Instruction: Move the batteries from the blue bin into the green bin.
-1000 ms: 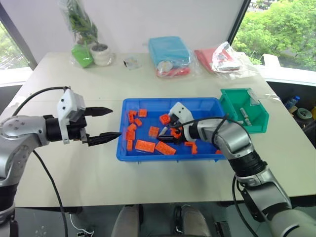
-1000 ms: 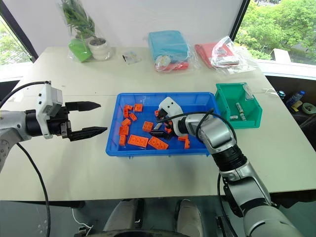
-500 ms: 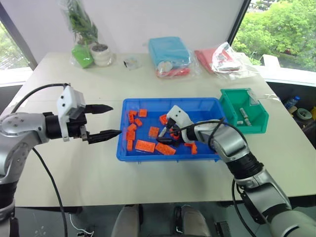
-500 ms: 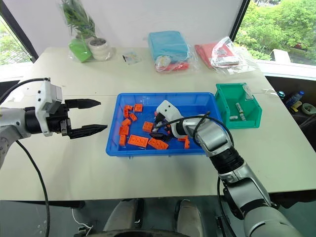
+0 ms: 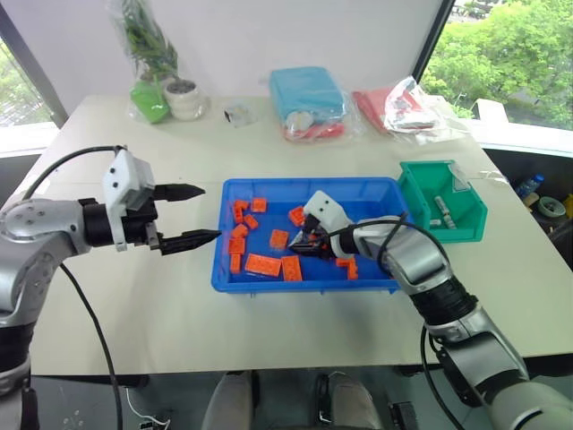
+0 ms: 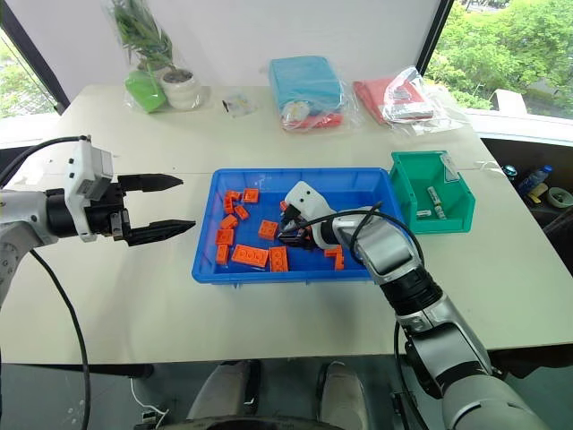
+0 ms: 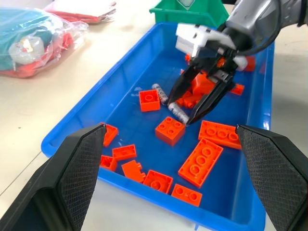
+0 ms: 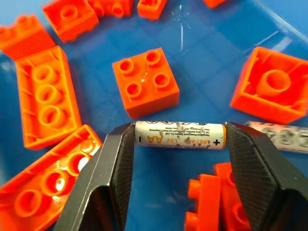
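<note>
The blue bin (image 5: 304,285) sits mid-table, holding several orange bricks (image 5: 263,264) and batteries. My right gripper (image 8: 180,144) reaches into it and is shut end to end on a silver AA battery (image 8: 180,135), just above the bin floor. A second battery (image 8: 284,136) lies right beside it; from the left wrist view, the held battery (image 7: 177,112) and the other battery (image 7: 160,93) show too. The green bin (image 5: 470,219) stands right of the blue one with batteries (image 5: 445,210) inside. My left gripper (image 5: 208,212) hovers open left of the blue bin.
At the table's far edge stand a bagged potted plant (image 5: 175,90), a light green bagged lump (image 5: 149,100), a light blue bagged bundle (image 5: 307,94) and a red bagged bundle (image 5: 398,106). Bare tabletop lies in front of the bins.
My right gripper's fingers have closed from wide open onto the battery. One long orange brick near it has turned. The left arm has stayed put.
</note>
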